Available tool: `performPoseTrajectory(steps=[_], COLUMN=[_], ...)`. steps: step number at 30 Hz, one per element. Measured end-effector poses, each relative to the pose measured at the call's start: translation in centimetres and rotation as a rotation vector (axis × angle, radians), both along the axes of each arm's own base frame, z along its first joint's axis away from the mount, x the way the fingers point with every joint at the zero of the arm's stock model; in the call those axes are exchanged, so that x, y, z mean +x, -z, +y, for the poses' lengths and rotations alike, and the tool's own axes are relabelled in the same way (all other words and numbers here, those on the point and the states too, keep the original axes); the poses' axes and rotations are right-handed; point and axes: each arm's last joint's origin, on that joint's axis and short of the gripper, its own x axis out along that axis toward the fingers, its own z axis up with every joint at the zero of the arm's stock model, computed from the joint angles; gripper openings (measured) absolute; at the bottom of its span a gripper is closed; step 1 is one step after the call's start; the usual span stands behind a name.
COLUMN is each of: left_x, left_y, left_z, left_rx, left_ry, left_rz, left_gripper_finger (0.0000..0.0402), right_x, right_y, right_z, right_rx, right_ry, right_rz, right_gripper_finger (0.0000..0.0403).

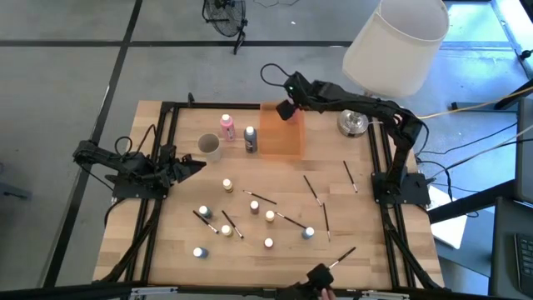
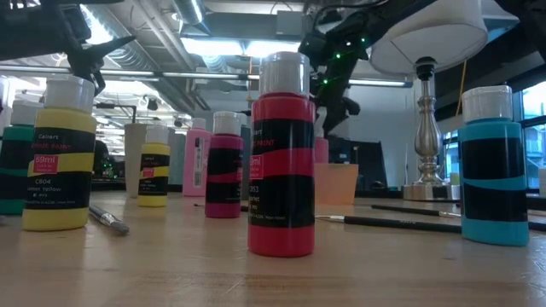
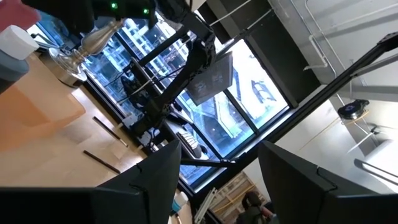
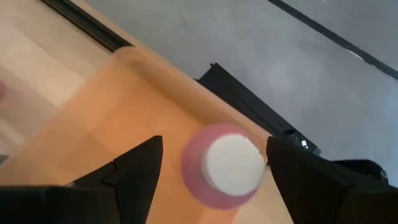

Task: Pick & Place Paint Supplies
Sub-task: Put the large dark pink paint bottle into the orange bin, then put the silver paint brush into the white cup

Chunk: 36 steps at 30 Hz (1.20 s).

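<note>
Placement is the step in hand — the right gripper (image 4: 214,171) is held over the orange bin (image 1: 280,132) at the far middle of the table (image 1: 175,258). Between its fingers (image 4: 134,165) a pink bottle (image 4: 224,163) with a white cap is seen from above. The fingers stand wide, and it cannot be told whether they press on the bottle or have already let go. The bottle is judged to sit inside the bin's walls, near one corner.

For a clean finish, the bottle should be left upright and clear of the rim, the fingers fully parted, and the arm lifted straight up so the cap is not clipped.

The left gripper (image 3: 217,180) waits at the table's left edge, fingers partly open, empty. Small bottles (image 1: 226,185) and brushes (image 1: 260,197) lie scattered across the near half — not yet gathered.
</note>
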Motion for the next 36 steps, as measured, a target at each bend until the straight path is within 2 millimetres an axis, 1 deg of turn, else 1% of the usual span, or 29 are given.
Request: performPoseTrajectory(steps=[11, 17, 21, 24, 27, 30, 33, 36], left_x=[0.0, 0.0, 0.0, 0.0, 0.0, 0.0, 0.0, 0.0], left_y=[0.0, 0.0, 0.0, 0.0, 0.0, 0.0, 0.0, 0.0], left_z=[0.0, -0.1, -0.1, 0.0, 0.0, 0.0, 0.0, 0.0], left_rx=[0.005, 0.004, -0.010, -0.010, -0.012, -0.013, -0.014, -0.003], left_ry=[0.016, 0.017, 0.021, 0.020, 0.021, 0.020, 0.020, 0.011], left_rz=[-0.001, -0.001, -0.003, -0.003, -0.003, -0.004, -0.006, -0.004], left_gripper_finger=[0.0212, 0.0214, 0.0212, 0.0213, 0.0214, 0.0212, 0.0212, 0.0214], right_x=[1.5, 2.3, 2.6, 2.6, 2.3, 1.7, 1.1, 0.5], right_y=[-3.3, -5.6, -8.1, -10.7, -13.2, -15.2, -16.2, -16.0], right_z=[0.9, 2.5, 4.3, 6.0, 7.8, 9.8, 11.7, 13.7], right_rx=[-0.075, -0.088, -0.052, -0.007, 0.060, 0.156, 0.286, 0.430], right_ry=[-0.091, -0.140, -0.207, -0.282, -0.379, -0.490, -0.648, -0.808], right_rz=[-0.048, -0.070, -0.073, -0.102, -0.146, -0.177, -0.189, -0.148], right_gripper_finger=[0.0291, 0.0291, 0.0291, 0.0291, 0.0291, 0.0291, 0.0291, 0.0291])
